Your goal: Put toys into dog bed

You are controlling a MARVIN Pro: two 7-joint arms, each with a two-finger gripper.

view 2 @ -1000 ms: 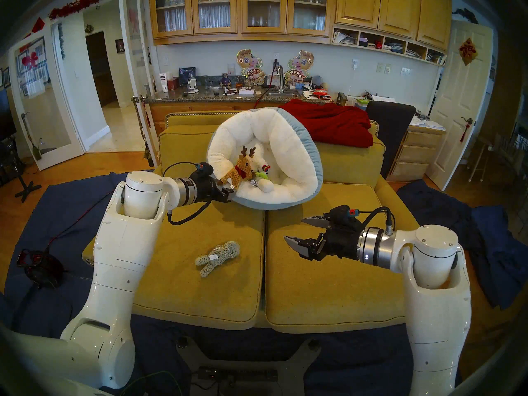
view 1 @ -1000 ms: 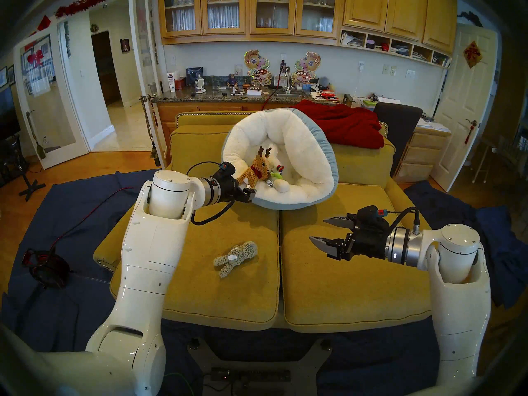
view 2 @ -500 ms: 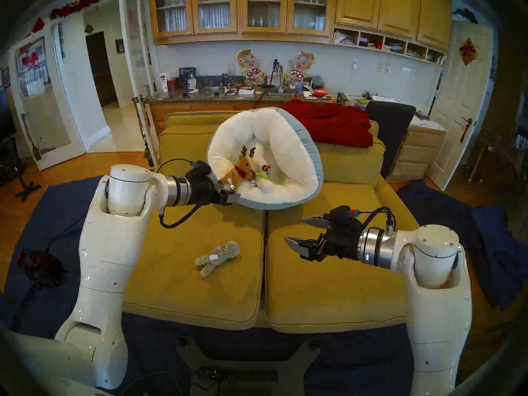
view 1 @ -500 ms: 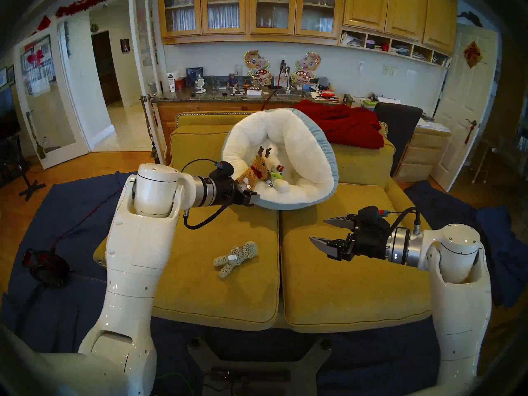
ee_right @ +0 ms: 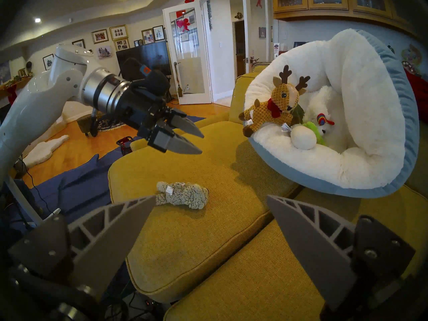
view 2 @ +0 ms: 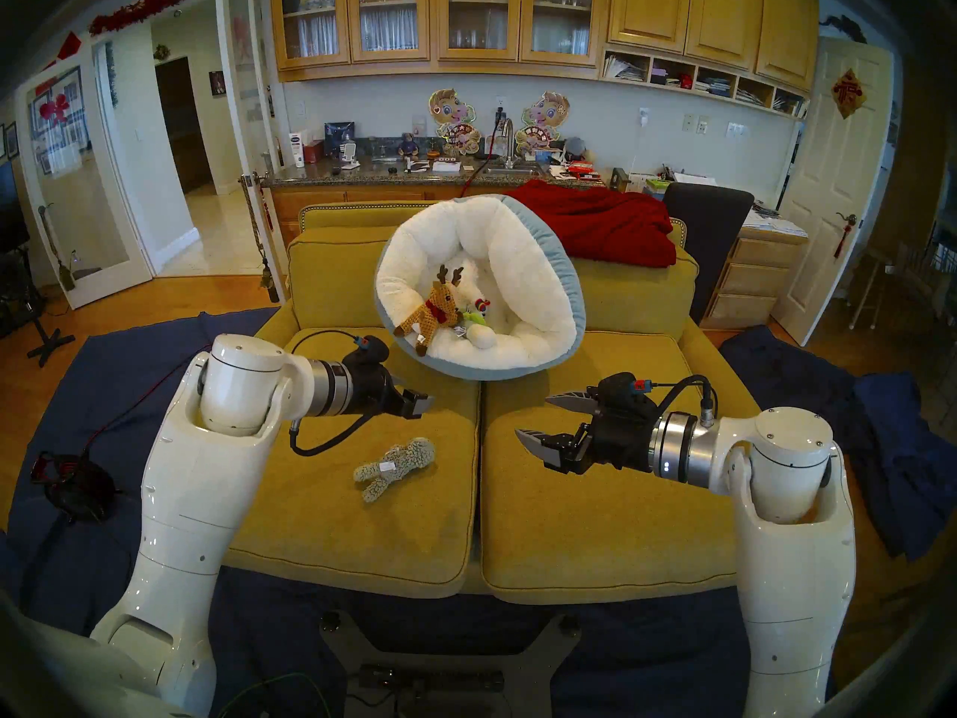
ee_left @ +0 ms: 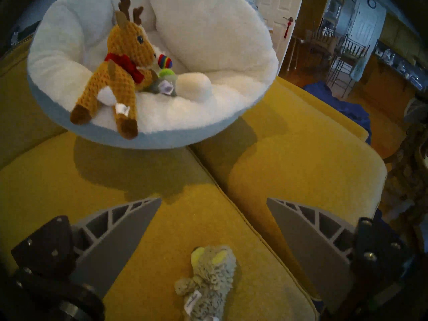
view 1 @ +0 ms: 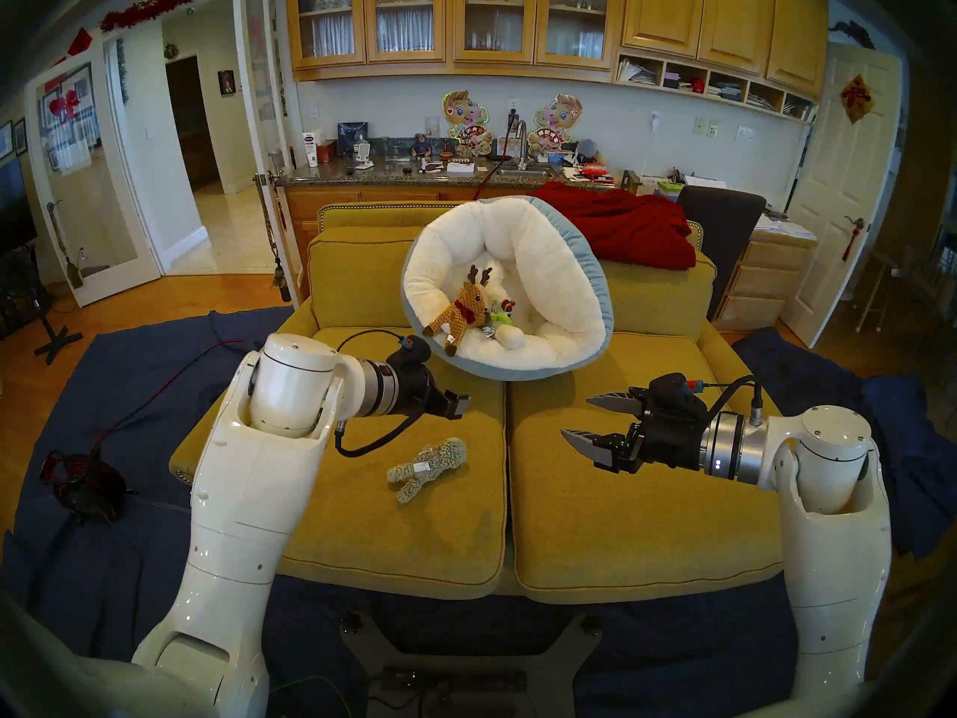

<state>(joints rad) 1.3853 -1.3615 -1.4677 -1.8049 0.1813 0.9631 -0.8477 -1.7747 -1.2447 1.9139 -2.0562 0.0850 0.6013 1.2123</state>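
One toy is left: the grey fuzzy animal (view 1: 427,467) on the near left sofa cushion (view 1: 362,520). The left gripper (ee_left: 213,223), wide and empty, hangs over it. It should go down and grab it for the dog bed (view 1: 559,287). The right gripper (view 1: 582,416) is wide and empty too.

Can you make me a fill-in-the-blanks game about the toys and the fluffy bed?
1. The brown reindeer wears a scarf coloured ____.
2. The grey fuzzy toy lies on the ____ sofa cushion, outside the dog bed.
3. The left gripper holds ____.
4. The blanket behind the bed is coloured ____.

Missing words: red; yellow; nothing; red
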